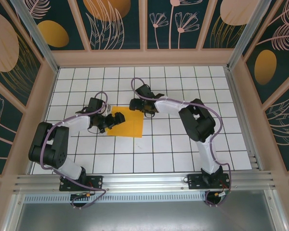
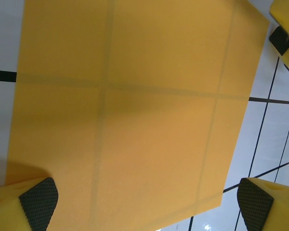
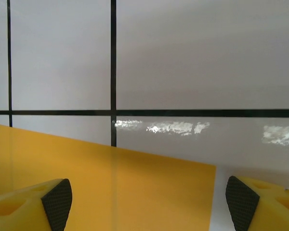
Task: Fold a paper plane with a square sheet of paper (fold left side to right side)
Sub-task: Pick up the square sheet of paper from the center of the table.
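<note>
In the middle of the top view, a little left of centre, the square sheet of paper [image 1: 126,122] lies flat on the white grid table [image 1: 183,154], turned slightly off the tile lines. The left gripper [image 1: 111,121] sits at its left edge and the right gripper [image 1: 135,105] at its upper right corner. There are plenty of bare tiles to the right and toward the bottom of the frame.

Over to the left wrist view: the sheet [image 2: 125,110] covers most of the frame, with the grid lines showing through it. Its right edge slants from the upper right down to the lower right, leaving a strip of bare tiles beyond. The left gripper [image 2: 147,204] is spread wide, one pad [image 2: 38,202] over the paper and the other off its edge, gripping nothing.

Now the right wrist view — the sheet [image 3: 101,187] fills the lower left, its top edge slanting down to a corner right of centre. Above it is open table. The right gripper [image 3: 149,204] stands wide too, its pads [image 3: 58,202] low at either side — nothing is held.
</note>
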You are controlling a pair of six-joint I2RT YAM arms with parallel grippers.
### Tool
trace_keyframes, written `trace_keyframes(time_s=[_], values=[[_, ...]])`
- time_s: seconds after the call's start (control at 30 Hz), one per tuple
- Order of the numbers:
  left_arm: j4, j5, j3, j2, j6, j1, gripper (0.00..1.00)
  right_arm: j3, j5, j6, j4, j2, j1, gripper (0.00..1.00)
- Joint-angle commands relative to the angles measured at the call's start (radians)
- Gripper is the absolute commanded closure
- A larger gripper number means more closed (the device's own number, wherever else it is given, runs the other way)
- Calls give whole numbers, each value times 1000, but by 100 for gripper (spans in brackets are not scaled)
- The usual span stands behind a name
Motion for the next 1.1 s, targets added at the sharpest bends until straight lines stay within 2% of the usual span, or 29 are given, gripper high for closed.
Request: trace_keyframes(time_s=[0.0,0.37,0.87,1.07], values=[[6,8,-34,24,-10,-10,2,23,-52,28,-59,34,34,14],[21,0,-49,23,-13,-10,2,41,-129,12,-84,55,82,22],[55,15,-49,-51,-41,-9,2,18,-253,-24,-25,7,66,57],[39,-24,-24,-126,-53,-9,1,-76,-324,-19,83,-58,35,63]])
